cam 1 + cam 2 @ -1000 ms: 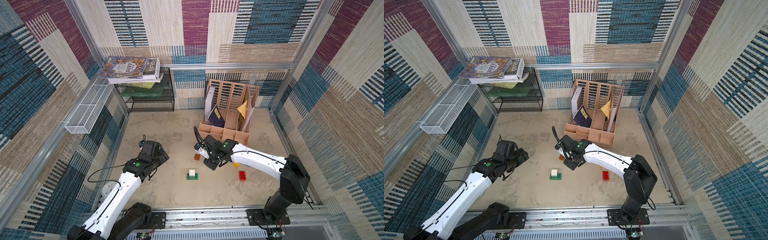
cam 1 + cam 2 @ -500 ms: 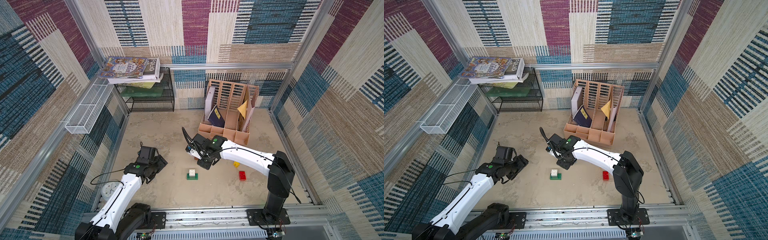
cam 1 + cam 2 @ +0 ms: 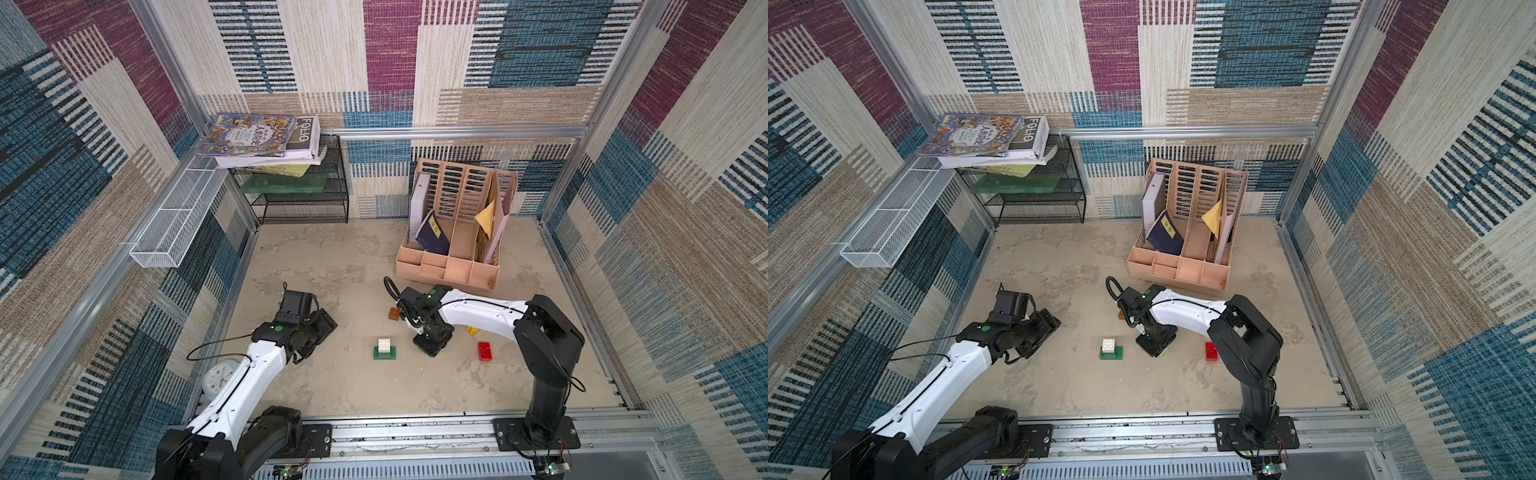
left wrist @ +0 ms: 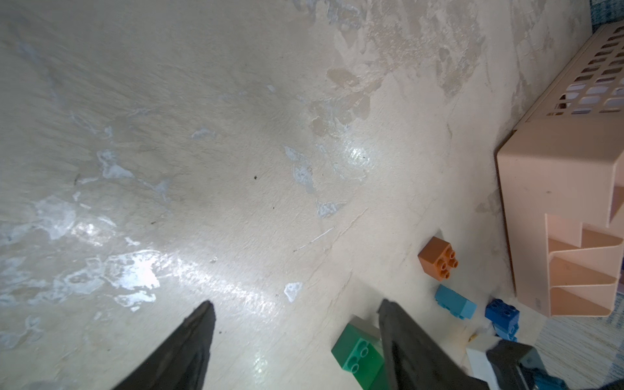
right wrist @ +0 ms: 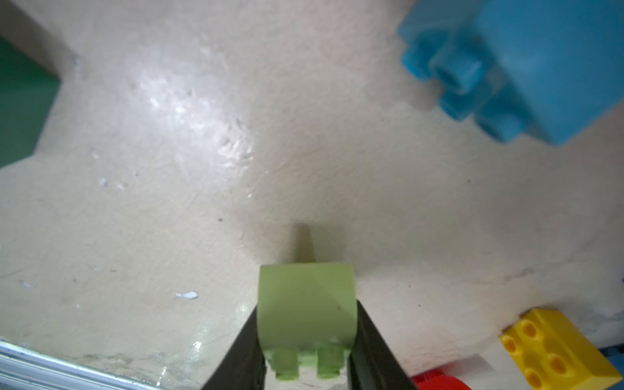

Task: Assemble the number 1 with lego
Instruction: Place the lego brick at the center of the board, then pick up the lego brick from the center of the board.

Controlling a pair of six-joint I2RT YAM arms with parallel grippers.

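Observation:
A cream lego brick (image 3: 384,344) sits on a dark green brick (image 3: 385,354) at the middle front of the floor, seen in both top views (image 3: 1108,345). Just right of that stack, my right gripper (image 3: 432,343) points down at the floor. In the right wrist view it (image 5: 306,307) has a lime brick (image 5: 305,297) between its fingers, studs toward the camera. Loose brown (image 3: 394,313), yellow (image 3: 472,331) and red (image 3: 484,351) bricks lie around it. A blue brick (image 5: 540,67) lies near. My left gripper (image 4: 297,304) is open and holds nothing, left of the stack (image 3: 318,330).
A tan file organizer (image 3: 449,270) with books stands behind the right arm. A black wire rack (image 3: 303,203) under stacked books fills the back left corner, beside a white mesh basket (image 3: 178,216). A small clock (image 3: 220,374) lies under the left arm.
My right gripper has moved from beside the brown brick toward the front, down next to the green and cream stack. The left arm has drawn back a little toward the front.

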